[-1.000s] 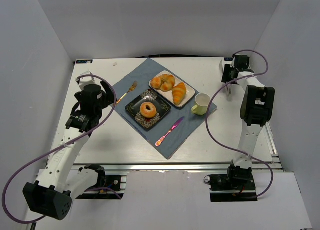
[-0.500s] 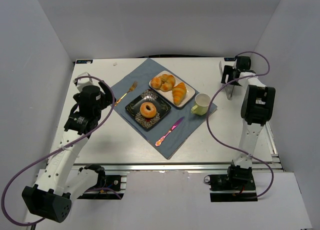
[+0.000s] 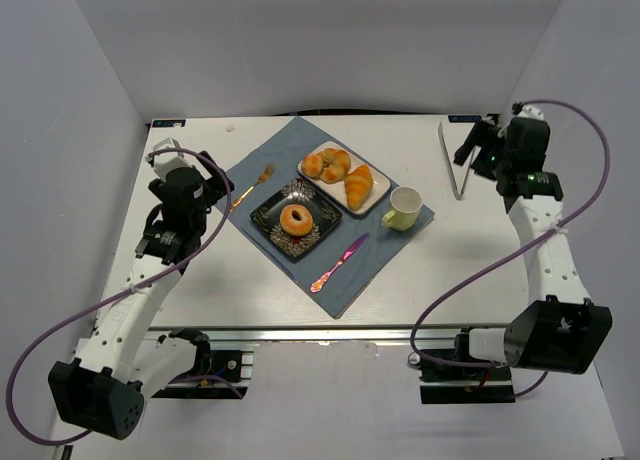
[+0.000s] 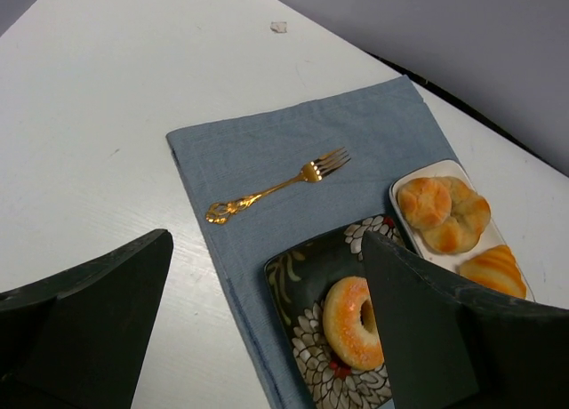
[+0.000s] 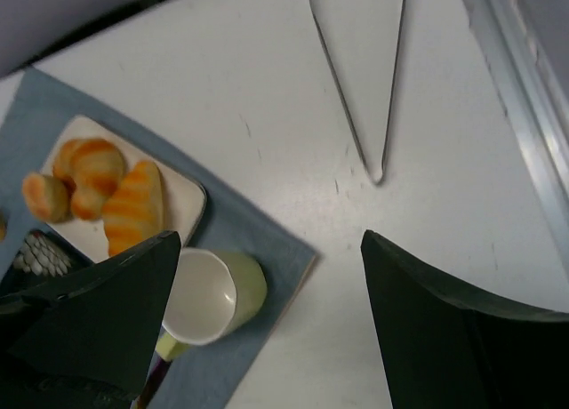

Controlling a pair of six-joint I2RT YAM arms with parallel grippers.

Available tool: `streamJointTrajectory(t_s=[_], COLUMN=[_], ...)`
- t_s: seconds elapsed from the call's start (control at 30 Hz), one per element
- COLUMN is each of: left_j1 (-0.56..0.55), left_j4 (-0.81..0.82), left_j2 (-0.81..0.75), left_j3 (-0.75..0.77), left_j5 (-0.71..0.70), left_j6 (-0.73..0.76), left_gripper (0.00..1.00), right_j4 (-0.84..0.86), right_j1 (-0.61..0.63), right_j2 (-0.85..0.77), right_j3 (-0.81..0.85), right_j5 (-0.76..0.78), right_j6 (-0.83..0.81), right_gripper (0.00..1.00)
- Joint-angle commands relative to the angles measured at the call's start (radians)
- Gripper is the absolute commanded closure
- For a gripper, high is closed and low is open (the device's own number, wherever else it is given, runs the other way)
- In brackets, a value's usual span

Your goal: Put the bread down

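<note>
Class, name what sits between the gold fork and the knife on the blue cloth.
The dark plate bearing the bread sits there; the top view shows it.

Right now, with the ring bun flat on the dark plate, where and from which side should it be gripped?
Grip the bread across its outer edge, from straight above. It lies flat on the dark plate, hole up, so opposite sides of the ring are free and the underside is not. The open left gripper looks nearer.
</note>
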Motion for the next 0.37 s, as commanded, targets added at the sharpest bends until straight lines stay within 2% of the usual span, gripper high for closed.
streamJointTrajectory(t_s=[0.0, 0.13, 0.33], left_j1=[-0.004, -0.005, -0.004], left_j4=[0.127, 0.157, 0.174], left_j2=[0.033, 0.087, 0.116], left_j3=[-0.020, 0.000, 0.008], left_j5=[-0.005, 0.037, 0.058], left_j6=[-0.016, -0.015, 0.039], left_gripper=[0.02, 0.02, 0.02], right_j4=[-0.135, -0.141, -0.120], right_j1=[0.013, 0.013, 0.014], right_j2=[-0.001, -0.091, -0.105], right_j3=[-0.123, -0.177, -0.173], right_j5=[0.006, 0.044, 0.061], right_j6=[0.062, 0.054, 0.050], right_gripper=[0.11, 0.11, 0.10])
